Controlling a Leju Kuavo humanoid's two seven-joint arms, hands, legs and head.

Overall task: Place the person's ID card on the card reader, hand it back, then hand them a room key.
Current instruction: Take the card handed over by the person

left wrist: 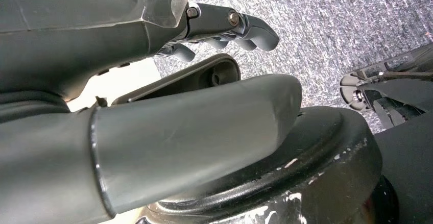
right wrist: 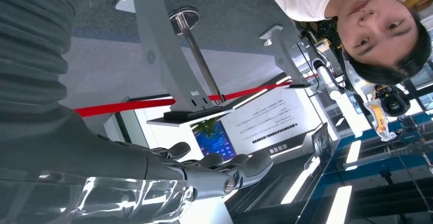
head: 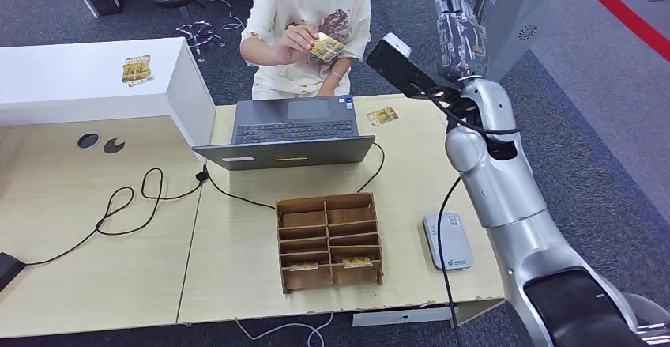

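Note:
A person in a white shirt [head: 308,15] sits behind the desk and holds a yellow card [head: 325,47] in one hand at chest height. Another yellow card [head: 382,115] lies on the desk to the right of the laptop. The white card reader [head: 447,240] lies near the desk's front right. My right hand [head: 454,23] is raised high at the right, well above the desk, fingers straight and holding nothing; the right wrist view shows those fingers [right wrist: 224,170] spread and bare. My left hand [left wrist: 224,27] hangs low over grey carpet with nothing in it.
A wooden compartment tray [head: 328,240] with a few cards in its front slots stands at the desk's centre front. An open laptop [head: 288,130] faces the person. A white box [head: 95,78] with a card on top stands at the back left. Black cables [head: 134,205] trail across the desk's left half.

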